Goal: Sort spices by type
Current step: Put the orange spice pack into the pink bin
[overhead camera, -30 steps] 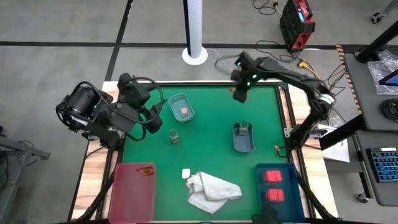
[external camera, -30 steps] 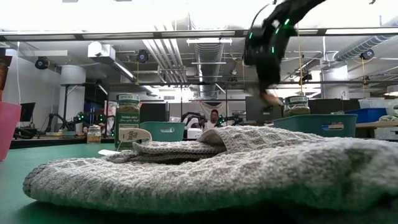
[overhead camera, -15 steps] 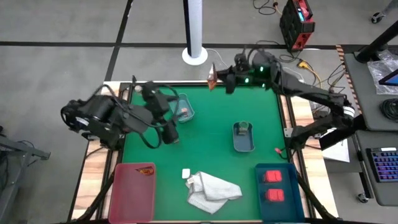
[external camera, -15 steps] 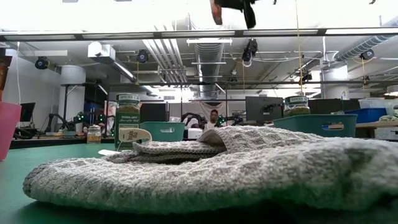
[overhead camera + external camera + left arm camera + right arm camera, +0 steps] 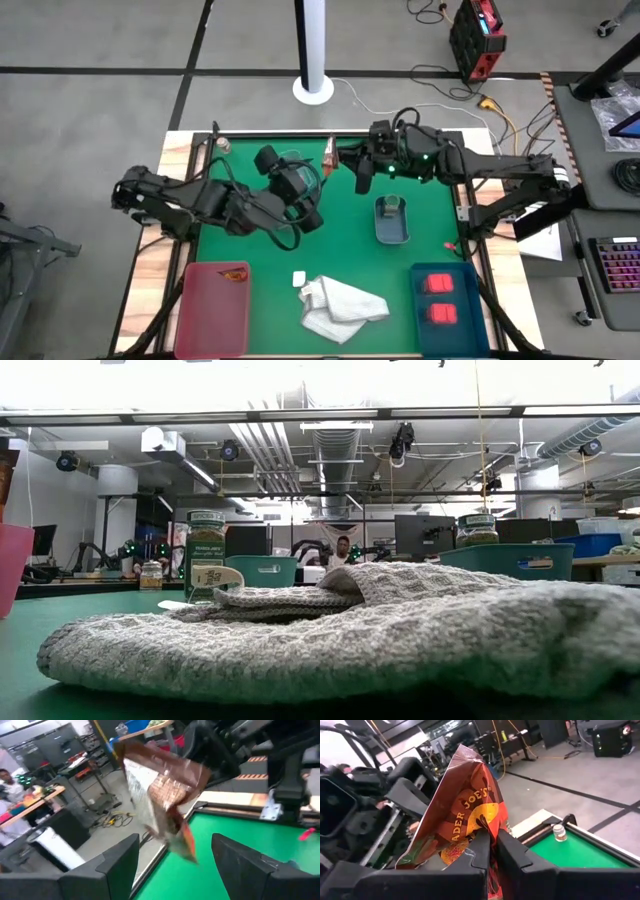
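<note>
the right claw (image 5: 492,851) is clamped shut on a flat, crinkled, glossy foil packet (image 5: 460,812) printed red-orange and brown, pinching it near its lower edge so most of the packet stands up above the dark fingers. from above, this packet (image 5: 329,153) shows only as a thin edge-on sliver, held in the air over the far part of the green table (image 5: 340,250), with the right arm stretched level across from its side. the left claw (image 5: 175,857) faces the packet from just in front, its two blocky dark fingers spread wide with nothing between them; the packet hangs blurred and tilted ahead of the gap. the left arm is held high and bent across the table. below the right claw, a rounded pale blue-green tray (image 5: 392,225) holds a small greenish jar (image 5: 391,204). nearer the front edge lie a rumpled, knitted white cloth (image 5: 340,308), a pink bin (image 5: 215,295) and a blue bin (image 5: 440,300) with two red blocks (image 5: 438,284). in the low view the cloth blocks most of the table.
</note>
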